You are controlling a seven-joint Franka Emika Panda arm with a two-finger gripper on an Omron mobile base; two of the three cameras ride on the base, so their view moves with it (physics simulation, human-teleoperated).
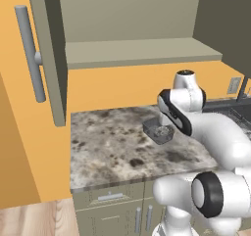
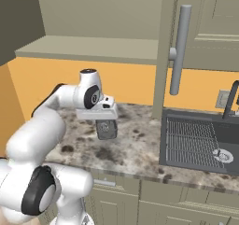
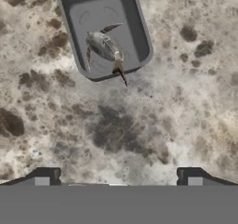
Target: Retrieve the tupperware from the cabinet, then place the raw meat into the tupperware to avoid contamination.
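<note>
The tupperware (image 3: 104,35) is sitting on the speckled stone desk (image 1: 108,152), out of the cabinet (image 1: 142,54) and well in from the front edge, roughly midway toward the orange back wall. In the hand view something greyish and glossy is lying inside the tub; it is a solid, fish-like piece with fins and a tail, not a reflection in the smoky plastic.

The gripper (image 3: 118,183) is hovering above the desk just short of the tub, pointing down. Its fingers (image 3: 44,179) are standing spread wide, with only bare stone between them; they are pinching nothing and touching nothing. In the right base view the hand (image 2: 105,114) is hanging just short of the tub (image 2: 107,130), partly hiding it.

Both cabinet doors are standing open, one at the left of the left base view with its long bar handle (image 1: 29,54), the other in the right base view. The shelf (image 1: 142,51) inside is showing no items. Judgement: the doors are open because the tub has come from there, and the tub is resting flat in the middle of the desk so that it gives an open mouth for loading from above.

The sink (image 2: 198,142) is lying off to the right of the desk.

No brand, label or writing is readable anywhere.
</note>
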